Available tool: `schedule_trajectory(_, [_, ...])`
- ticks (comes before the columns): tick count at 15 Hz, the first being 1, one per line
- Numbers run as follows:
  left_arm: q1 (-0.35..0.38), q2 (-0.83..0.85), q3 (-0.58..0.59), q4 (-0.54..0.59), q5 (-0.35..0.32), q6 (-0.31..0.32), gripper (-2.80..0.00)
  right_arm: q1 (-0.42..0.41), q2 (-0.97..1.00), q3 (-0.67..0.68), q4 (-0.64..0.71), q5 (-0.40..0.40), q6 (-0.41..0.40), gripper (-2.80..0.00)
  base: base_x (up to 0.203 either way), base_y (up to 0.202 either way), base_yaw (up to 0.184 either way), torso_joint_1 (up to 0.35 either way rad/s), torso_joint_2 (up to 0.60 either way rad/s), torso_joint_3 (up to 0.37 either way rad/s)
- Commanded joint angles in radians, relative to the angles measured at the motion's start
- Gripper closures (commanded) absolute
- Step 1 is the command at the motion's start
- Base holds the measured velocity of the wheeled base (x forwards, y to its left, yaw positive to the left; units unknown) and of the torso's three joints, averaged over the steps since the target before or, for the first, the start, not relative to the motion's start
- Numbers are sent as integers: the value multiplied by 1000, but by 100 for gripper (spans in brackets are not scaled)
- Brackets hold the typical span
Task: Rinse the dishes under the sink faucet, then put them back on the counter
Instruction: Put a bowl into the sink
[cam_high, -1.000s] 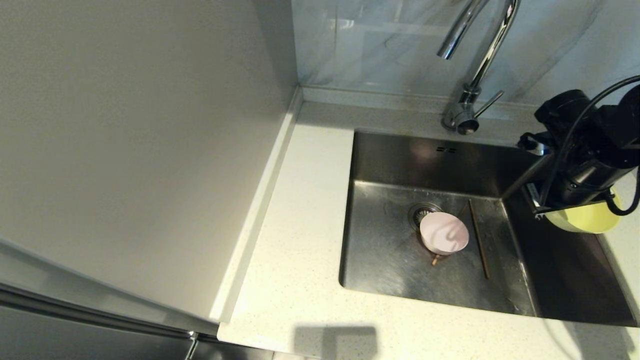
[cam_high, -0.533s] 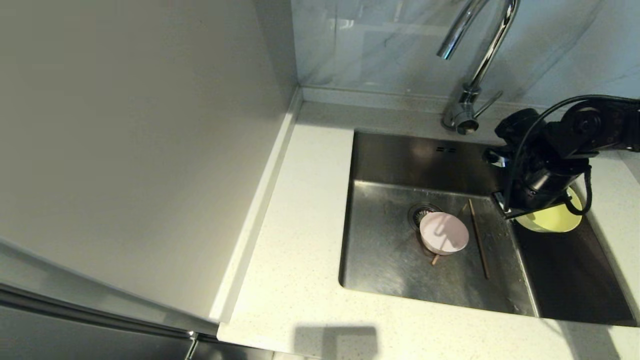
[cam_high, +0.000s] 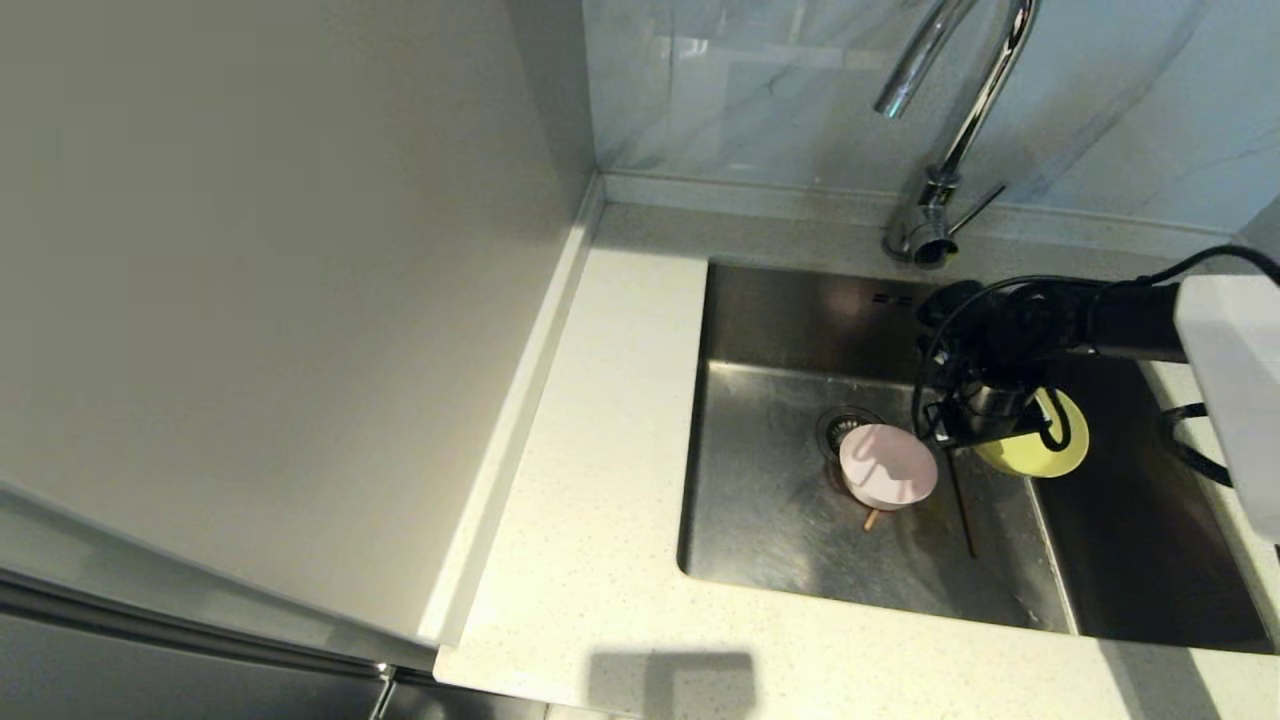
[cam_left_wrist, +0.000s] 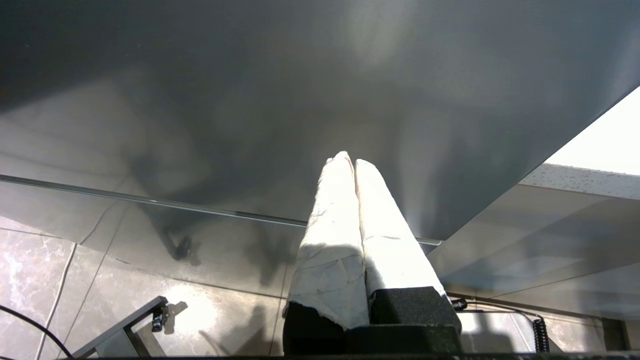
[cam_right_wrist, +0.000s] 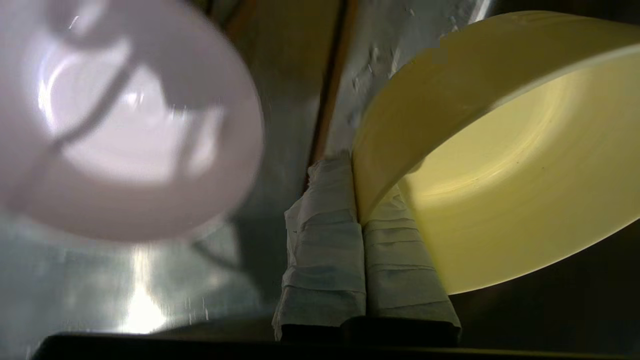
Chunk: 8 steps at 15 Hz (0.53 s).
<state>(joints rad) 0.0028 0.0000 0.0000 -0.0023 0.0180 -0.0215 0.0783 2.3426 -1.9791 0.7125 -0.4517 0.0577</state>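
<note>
At the far left a plain grey cabinet panel (cam_high: 260, 300) stands against my off-white speckled worktop (cam_high: 590, 480), whose low raised back edge runs along the marbled wall panel (cam_high: 760, 90) at twelve o'clock. My left end effector (cam_left_wrist: 350, 162) is parked below the level of the worktop, its taped fingers pressed together on nothing, pointing at a dark cabinet front above a tiled floor. Moving right, the steel sink (cam_high: 770, 530) is sunk into the worktop, with two small overflow slots on its back wall and the round strainer drain (cam_high: 838, 424) in its floor. The pink bowl (cam_high: 887, 466) stands upright on the sink floor, just at four o'clock from the drain and overlapping it. One chopstick (cam_high: 870, 518) pokes out from under the bowl at six o'clock, and the other chopstick (cam_high: 962, 510) lies on the sink floor just at three o'clock of the bowl, running front to back. The chrome faucet (cam_high: 950, 130) rises from the worktop behind the sink, at twelve o'clock from the bowl, its lever sticking out toward two o'clock. My right end effector (cam_right_wrist: 356, 172) reaches in from three o'clock, low inside the sink, its taped fingers clamped tight on the rim of the yellow bowl (cam_high: 1040, 450). That bowl hangs tilted on its side, just at three o'clock of the pink bowl, beyond the second chopstick.
</note>
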Motion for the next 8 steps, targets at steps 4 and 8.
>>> schedule_trajectory(4, [0,-3,0,-1,0,0,0,-19,121,-4,-107,-9,1,0,0,0,0,0,0,0])
schedule_trajectory(8, [0,-3,0,-1,0,0,0,-17,135,-3,-119,-91,1,-280,0,0,0,0,0,0])
